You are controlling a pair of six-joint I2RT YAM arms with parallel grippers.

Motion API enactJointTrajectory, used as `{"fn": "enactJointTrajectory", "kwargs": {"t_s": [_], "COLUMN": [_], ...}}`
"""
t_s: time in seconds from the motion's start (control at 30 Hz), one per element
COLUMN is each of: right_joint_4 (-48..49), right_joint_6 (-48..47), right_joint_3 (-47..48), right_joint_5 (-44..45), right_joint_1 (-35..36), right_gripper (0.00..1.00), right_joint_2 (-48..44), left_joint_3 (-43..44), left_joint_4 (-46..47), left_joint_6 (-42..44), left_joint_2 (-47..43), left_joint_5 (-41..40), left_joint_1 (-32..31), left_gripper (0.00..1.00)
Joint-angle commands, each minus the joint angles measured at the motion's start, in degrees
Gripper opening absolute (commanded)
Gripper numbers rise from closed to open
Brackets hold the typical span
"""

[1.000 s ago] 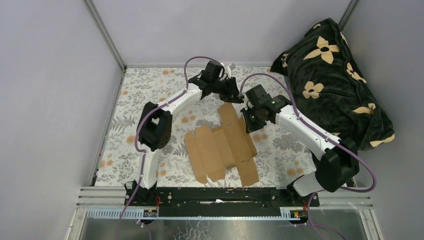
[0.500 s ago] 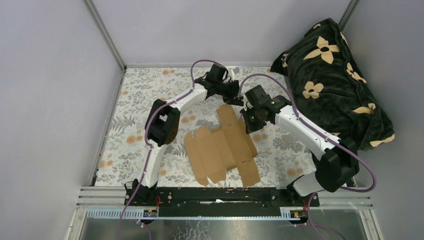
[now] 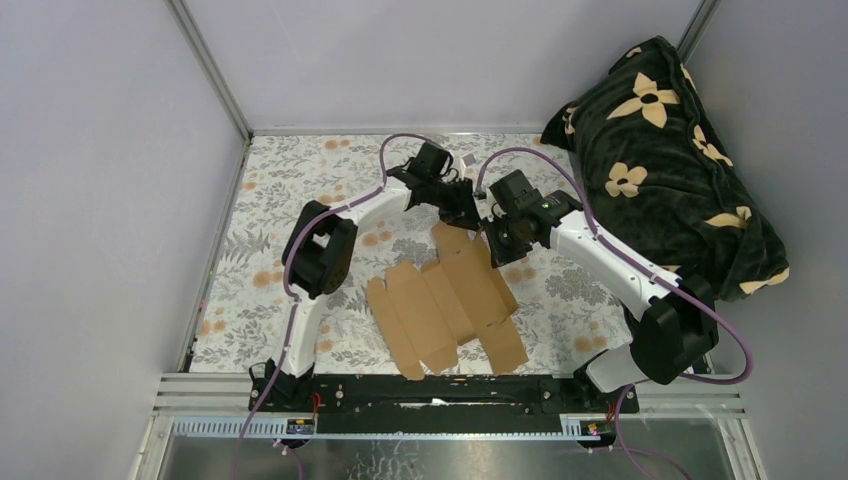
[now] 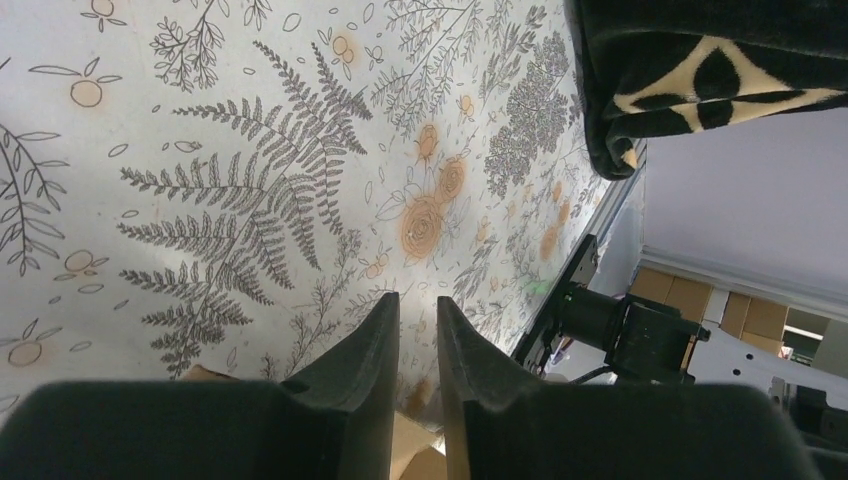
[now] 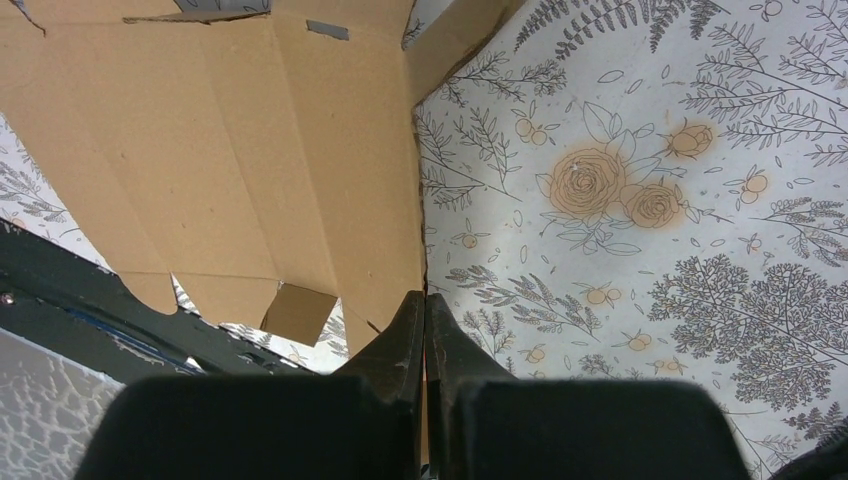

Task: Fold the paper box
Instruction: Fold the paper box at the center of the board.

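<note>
The paper box (image 3: 450,300) is a flat brown die-cut sheet with flaps and creases, lying on the floral table (image 3: 300,200). My right gripper (image 3: 494,250) is at its right far edge. In the right wrist view that gripper (image 5: 425,296) is shut on the sheet's (image 5: 250,150) edge, which runs straight into the closed fingertips. My left gripper (image 3: 468,212) hovers at the sheet's far flap, close beside the right wrist. In the left wrist view it (image 4: 417,300) stands open by a narrow gap with the tablecloth showing between the tips. A bit of cardboard (image 4: 420,450) shows low between the fingers.
A dark blanket with cream flowers (image 3: 670,150) is heaped at the back right, also visible as the blanket (image 4: 700,60) in the left wrist view. Grey walls close in the table on three sides. A black rail (image 3: 430,390) runs along the near edge.
My left gripper has come nearer, down toward the sheet's far flap, and its jaws have narrowed a little. The sheet has turned slightly on the table.
</note>
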Motion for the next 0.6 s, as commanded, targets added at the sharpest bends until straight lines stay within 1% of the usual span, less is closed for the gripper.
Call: {"fn": "enactJointTrajectory", "kwargs": {"t_s": [0.0,0.4,0.5,0.57], "right_joint_4": [0.9,0.2,0.18,0.16], "right_joint_6": [-0.11,0.24,-0.27,-0.98], "right_joint_3": [0.38,0.6,0.66,0.74], "right_joint_5": [1.29,3.56,2.47,0.83], "right_joint_1": [0.63,0.57,0.55,0.57], "right_gripper": [0.0,0.0,0.0,0.0], "right_joint_2": [-1.06,-1.04,-1.04,-1.39], "left_joint_3": [-1.96,-1.74,-2.82,-2.0], "left_joint_4": [0.49,0.9,1.75,2.45], "left_joint_6": [2.32,2.55,2.82,3.2], "left_joint_2": [-4.69,-6.46,-6.98,-6.06], "left_joint_5": [-0.13,-0.04,0.23,0.85], "left_joint_1": [-0.13,0.59,0.67,0.87], "left_gripper": [0.25,0.24,0.24,0.24]}}
